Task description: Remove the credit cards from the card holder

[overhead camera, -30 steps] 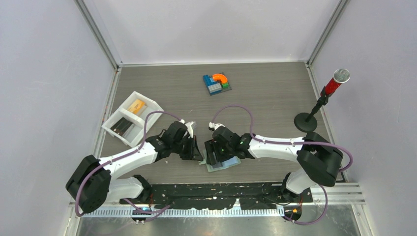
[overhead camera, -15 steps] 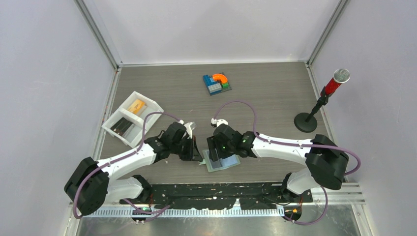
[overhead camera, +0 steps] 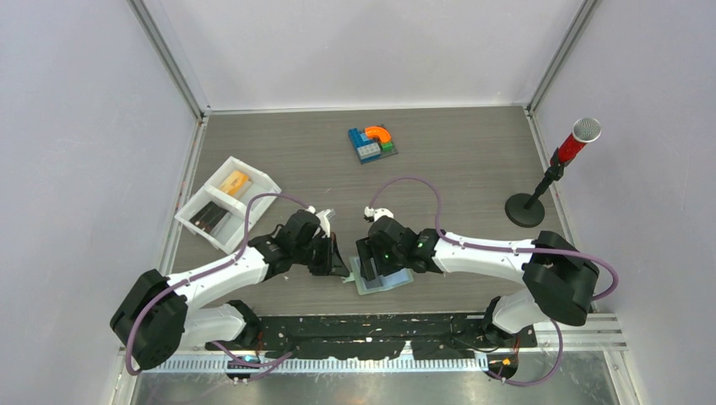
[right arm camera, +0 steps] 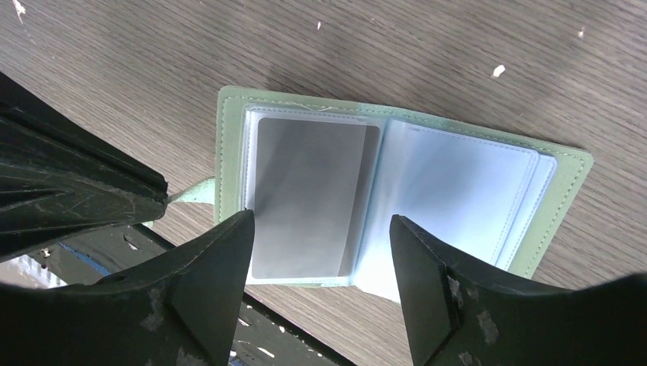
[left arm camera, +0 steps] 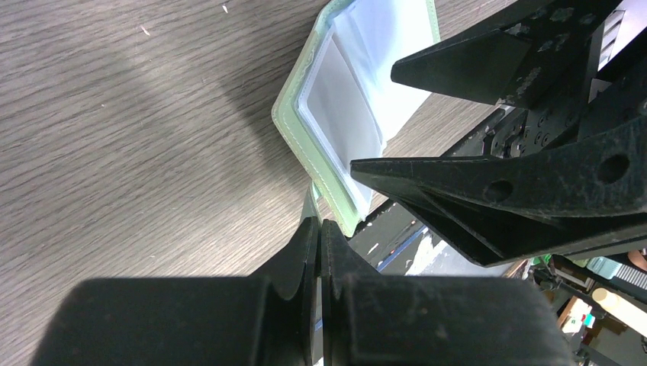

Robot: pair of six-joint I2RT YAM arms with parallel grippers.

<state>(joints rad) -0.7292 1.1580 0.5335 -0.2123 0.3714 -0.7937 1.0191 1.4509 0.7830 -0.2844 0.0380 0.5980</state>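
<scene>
The holder (overhead camera: pixel 395 279) lies open on the worktop (overhead camera: pixel 473 169), low in the centre of the top view. The left fingers (left arm camera: pixel 301 263) are pressed together on its tab (right arm camera: pixel 192 191). The right fingers (right arm camera: pixel 210 278) are spread above the pages, straddling the left sleeve, where a grey card (right arm camera: pixel 309 198) shows. An orange card (overhead camera: pixel 235 181) lies in the tray (overhead camera: pixel 257 170) at mid left.
</scene>
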